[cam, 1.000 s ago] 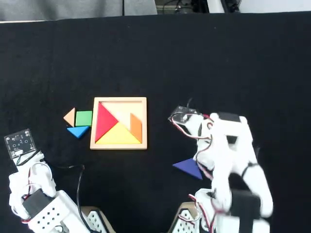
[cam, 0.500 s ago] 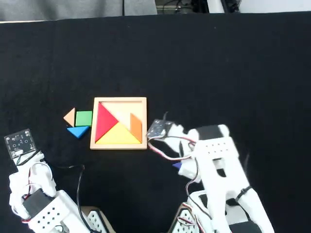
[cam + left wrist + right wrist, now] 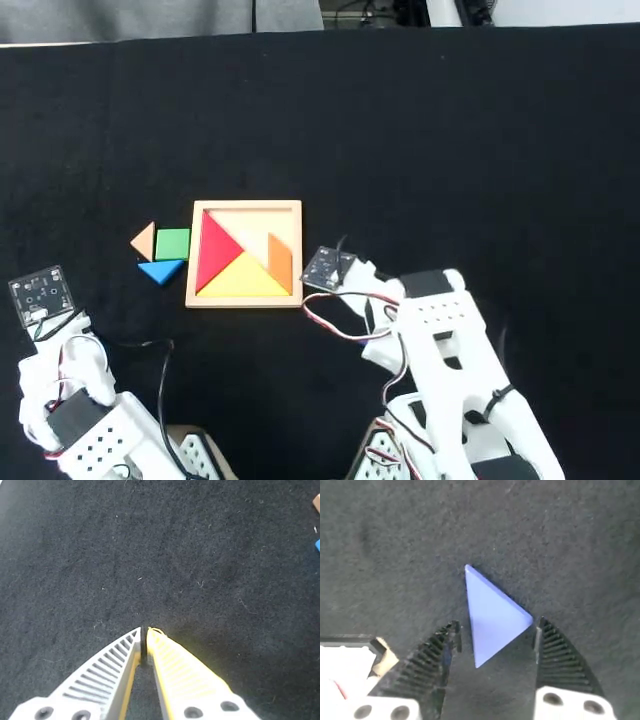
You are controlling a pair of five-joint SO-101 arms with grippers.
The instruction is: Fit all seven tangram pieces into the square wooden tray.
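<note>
Right claw (image 3: pixel 496 626) is open astride the blue triangle (image 3: pixel 491 607); lower squarely, pinch flat edges, not corners. Left claw (image 3: pixel 145 631) is closed.

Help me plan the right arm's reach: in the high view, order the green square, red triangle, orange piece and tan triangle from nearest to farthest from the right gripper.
From the right gripper, right of the tray:
1. orange piece, at the tray's right edge
2. red triangle, in the tray's left half
3. green square, just left of the tray
4. tan triangle, leftmost
</note>
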